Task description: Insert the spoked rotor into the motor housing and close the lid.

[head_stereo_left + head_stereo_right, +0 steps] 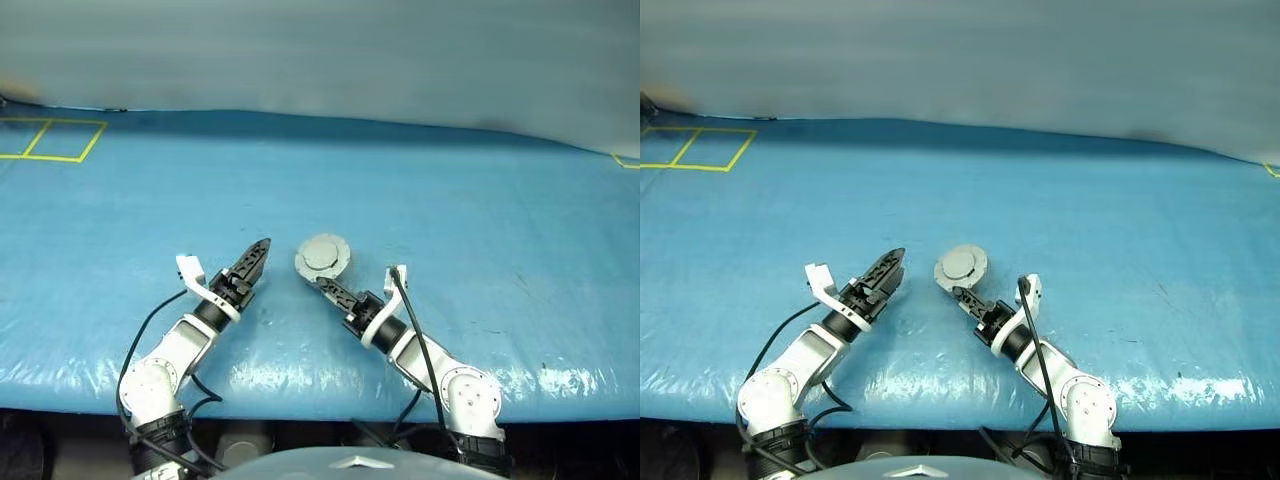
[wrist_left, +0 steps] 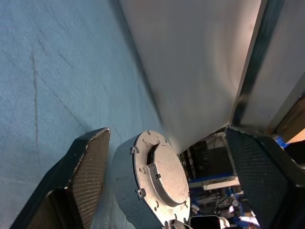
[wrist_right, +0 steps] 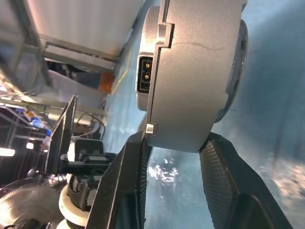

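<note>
Right gripper (image 1: pixel 318 283) clamps the motor housing (image 1: pixel 322 257) by its rim, one black finger on each side (wrist view confirms), holding it above the blue-covered counter (image 1: pixel 480 220). The lid (image 2: pixel 164 174) is closed on the housing, plain grey outer face showing, with a small connector port on the side wall. Left gripper (image 1: pixel 262 247) is released, fingers spread wide, empty, just beside the housing on its left, not touching it. Yellow tape lines (image 1: pixel 60 140) mark the counter's far left corner.
</note>
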`<control>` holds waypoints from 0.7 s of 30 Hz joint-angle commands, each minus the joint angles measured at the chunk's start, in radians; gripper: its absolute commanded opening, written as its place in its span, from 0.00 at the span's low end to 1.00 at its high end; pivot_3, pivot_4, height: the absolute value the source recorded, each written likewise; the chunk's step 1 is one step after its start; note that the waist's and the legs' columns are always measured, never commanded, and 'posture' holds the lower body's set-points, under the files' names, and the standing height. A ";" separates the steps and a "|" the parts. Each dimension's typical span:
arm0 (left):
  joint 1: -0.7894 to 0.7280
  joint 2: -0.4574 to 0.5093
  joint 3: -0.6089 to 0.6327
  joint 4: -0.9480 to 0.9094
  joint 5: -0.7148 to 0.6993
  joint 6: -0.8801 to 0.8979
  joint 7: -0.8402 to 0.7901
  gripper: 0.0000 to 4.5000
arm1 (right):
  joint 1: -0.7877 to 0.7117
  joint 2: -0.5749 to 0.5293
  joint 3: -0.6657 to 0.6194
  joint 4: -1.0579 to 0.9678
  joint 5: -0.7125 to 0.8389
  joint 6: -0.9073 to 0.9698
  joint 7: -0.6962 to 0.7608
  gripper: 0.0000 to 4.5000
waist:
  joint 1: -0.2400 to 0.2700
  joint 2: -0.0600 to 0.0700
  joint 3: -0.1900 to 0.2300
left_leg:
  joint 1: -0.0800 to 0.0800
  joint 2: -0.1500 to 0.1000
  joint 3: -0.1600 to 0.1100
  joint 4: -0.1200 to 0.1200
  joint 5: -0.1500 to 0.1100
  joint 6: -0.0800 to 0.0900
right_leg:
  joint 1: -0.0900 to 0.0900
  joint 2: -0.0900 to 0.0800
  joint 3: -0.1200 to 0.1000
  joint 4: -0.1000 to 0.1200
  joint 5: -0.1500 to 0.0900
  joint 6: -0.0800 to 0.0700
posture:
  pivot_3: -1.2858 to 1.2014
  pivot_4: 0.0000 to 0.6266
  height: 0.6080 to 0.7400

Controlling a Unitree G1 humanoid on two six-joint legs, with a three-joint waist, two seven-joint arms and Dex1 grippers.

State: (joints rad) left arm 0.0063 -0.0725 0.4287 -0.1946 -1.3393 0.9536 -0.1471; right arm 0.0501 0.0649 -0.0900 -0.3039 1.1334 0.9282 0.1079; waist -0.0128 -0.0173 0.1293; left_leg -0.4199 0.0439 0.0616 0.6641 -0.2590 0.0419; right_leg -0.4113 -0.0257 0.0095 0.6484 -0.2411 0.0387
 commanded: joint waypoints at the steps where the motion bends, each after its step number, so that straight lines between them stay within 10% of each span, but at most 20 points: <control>1: 0.021 -0.019 -0.016 0.002 -0.130 0.004 0.059 1.00 | -0.053 0.007 0.024 -0.097 0.084 0.003 0.016 0.28 | 0.000 0.000 0.000 | 0.000 -0.001 0.000 0.000 0.000 0.000 | 0.000 0.001 0.000 0.000 0.000 0.000 | 0.52 0.24 1.00; 21: -0.018 0.014 -0.149 0.059 -0.219 -0.049 0.023 1.00 | -0.085 -0.039 0.158 -0.105 0.147 0.080 -0.002 0.28 | 0.000 -0.001 0.000 | 0.000 -0.002 0.000 0.000 0.000 0.000 | 0.000 0.002 0.000 0.000 0.000 0.000 | 0.52 0.24 1.00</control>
State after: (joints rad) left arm -0.0020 -0.0601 0.2985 -0.1296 -1.5349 0.9046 -0.1110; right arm -0.0204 0.0184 0.0560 -0.3570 1.2332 1.0141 0.0862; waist -0.0130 -0.0180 0.1296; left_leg -0.4197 0.0415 0.0618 0.6645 -0.2591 0.0423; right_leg -0.4111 -0.0236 0.0095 0.6484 -0.2408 0.0391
